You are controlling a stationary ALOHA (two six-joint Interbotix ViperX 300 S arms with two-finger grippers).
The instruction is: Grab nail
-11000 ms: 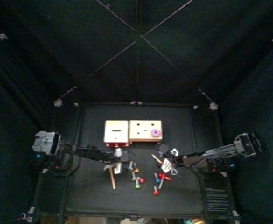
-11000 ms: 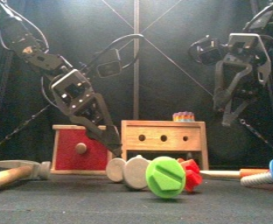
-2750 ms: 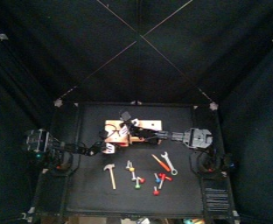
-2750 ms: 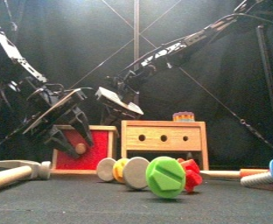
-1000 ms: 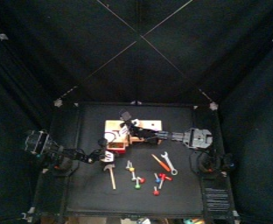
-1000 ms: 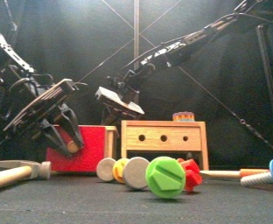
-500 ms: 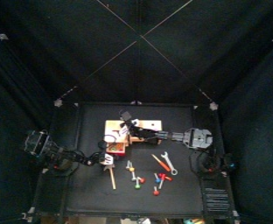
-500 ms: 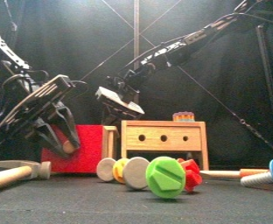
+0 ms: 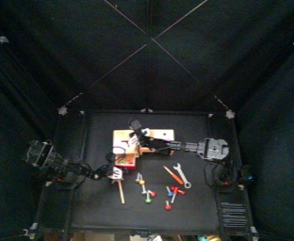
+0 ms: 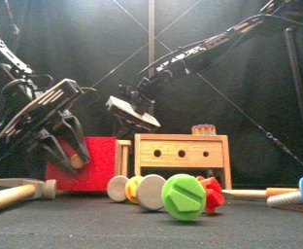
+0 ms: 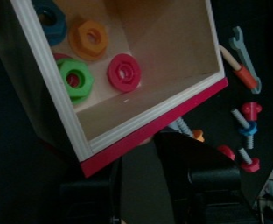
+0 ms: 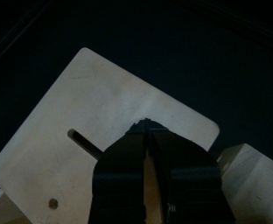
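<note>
Several small toy fasteners with coloured heads (image 9: 147, 194) lie at the table's front, and I cannot tell which is the nail. In the front view a green slotted head (image 10: 183, 197) and a red one (image 10: 213, 195) stand nearest. My left gripper (image 10: 61, 163) is closed on the knob at the front of the red-rimmed box (image 10: 100, 165). Its wrist view looks into that box (image 11: 150, 131) at coloured nuts (image 11: 123, 73). My right gripper (image 12: 147, 133) reaches across and is shut, resting on the pale top of the red drawer's case.
A plain wooden box (image 10: 181, 151) with three holes stands right of the red one. A wooden-handled hammer (image 9: 118, 188) and a wrench (image 9: 179, 174) lie near the fasteners. White discs (image 10: 148, 192) sit in front of the boxes.
Since eleven seconds ago the right arm has reached across and come down on top of the drawer's case, and the red drawer has been pulled open. In the last second neither gripper has moved.
</note>
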